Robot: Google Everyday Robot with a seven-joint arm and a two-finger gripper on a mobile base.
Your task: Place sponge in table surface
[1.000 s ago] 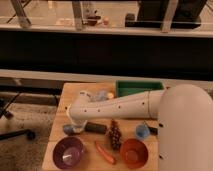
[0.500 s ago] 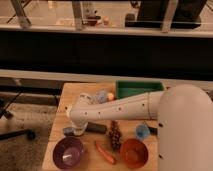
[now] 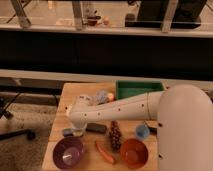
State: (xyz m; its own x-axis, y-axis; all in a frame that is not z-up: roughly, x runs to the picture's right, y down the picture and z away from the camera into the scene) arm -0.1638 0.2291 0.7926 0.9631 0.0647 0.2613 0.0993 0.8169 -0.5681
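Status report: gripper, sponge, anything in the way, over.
Gripper low at table surface, left side. Sponge beside it, at tabletop level. Black bar and purple bowl close by.

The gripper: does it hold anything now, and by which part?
It cannot be told. The gripper is down at the table surface, right beside the sponge, but a hold on the sponge does not show.
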